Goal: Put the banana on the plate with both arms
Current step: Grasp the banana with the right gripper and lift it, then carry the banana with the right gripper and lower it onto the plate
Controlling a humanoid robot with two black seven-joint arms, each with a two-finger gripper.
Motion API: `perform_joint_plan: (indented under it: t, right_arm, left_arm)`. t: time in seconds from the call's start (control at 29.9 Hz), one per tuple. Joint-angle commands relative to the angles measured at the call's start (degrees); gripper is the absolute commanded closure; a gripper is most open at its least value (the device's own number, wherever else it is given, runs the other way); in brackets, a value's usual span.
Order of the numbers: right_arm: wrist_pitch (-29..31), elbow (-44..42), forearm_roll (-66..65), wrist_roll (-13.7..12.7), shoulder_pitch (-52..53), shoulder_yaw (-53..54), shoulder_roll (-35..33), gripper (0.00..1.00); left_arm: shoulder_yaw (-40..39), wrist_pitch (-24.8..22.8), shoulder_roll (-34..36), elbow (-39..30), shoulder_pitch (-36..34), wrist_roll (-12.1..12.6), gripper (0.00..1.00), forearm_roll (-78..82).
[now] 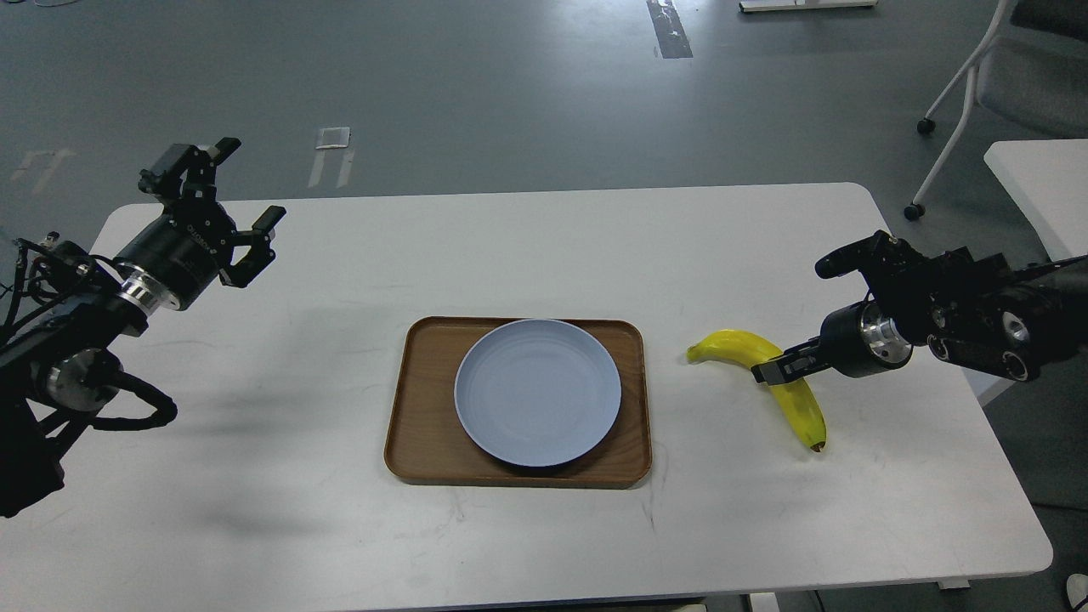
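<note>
White table (255, 527) fills the near part of the head view, its front edge running along the bottom and its rounded right corner seen low at the right. On it, near the middle, a brown tray (425, 408) is set, and the plate (538, 393) lies inside the tray, its lower rim close to the tray's front lip.

To the right of the tray, apart from it, the banana (795, 387) lies flat on the table, curved, with its greenish stem end pointing left toward the tray and its dark tip toward the front. The right gripper (772, 371) is seen at the banana's bend, reaching in from the right; its fingers are drawn close about the fruit there, though whether the fruit is truly pinched cannot be told from this angle. The banana is seen touching the table.

The left gripper (234, 200) is held above the table's far left corner, well apart from tray and banana, with its fingers spread wide and nothing between them.

Bare tabletop is seen between tray and banana, between the left arm and the tray, and along the whole front. Beyond the far edge, grey floor (510, 85) is seen, and a chair (1003, 76) at the upper right.
</note>
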Motion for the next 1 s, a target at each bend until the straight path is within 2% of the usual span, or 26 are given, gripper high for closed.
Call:
perform_joint_plan:
  t: [0.0, 0.17, 0.33, 0.64, 0.97]
  right_arm:
    - [0.00, 0.77, 0.10, 0.01, 2.61, -0.08, -0.49, 0.87]
    - [0.00, 4.72, 0.45, 0.01, 9.81, 0.18, -1.37, 0.87]
    - [0.53, 6.83, 5.44, 0.01, 16.06, 0.10, 3.79, 0.87]
    - [0.27, 6.40, 20.74, 0.01, 15.72, -3.15, 19.79, 0.86]
    - [-0.18, 5.17, 26.20, 0.01, 11.76, -3.16, 25.52, 0.86]
  left_arm:
    - [0.02, 0.00, 0.18, -0.01, -0.08, 0.00, 0.02, -0.03]
    - [-0.07, 0.00, 0.36, -0.10, -0.08, 0.00, 0.02, -0.03]
    - [-0.07, 0.00, 0.36, -0.10, -0.17, 0.00, 0.02, -0.03]
    - [-0.34, 0.00, 0.45, -0.19, -0.26, 0.00, 0.02, 0.05]
    - [-0.42, 0.00, 0.36, -0.45, -0.26, 0.00, 0.02, 0.05]
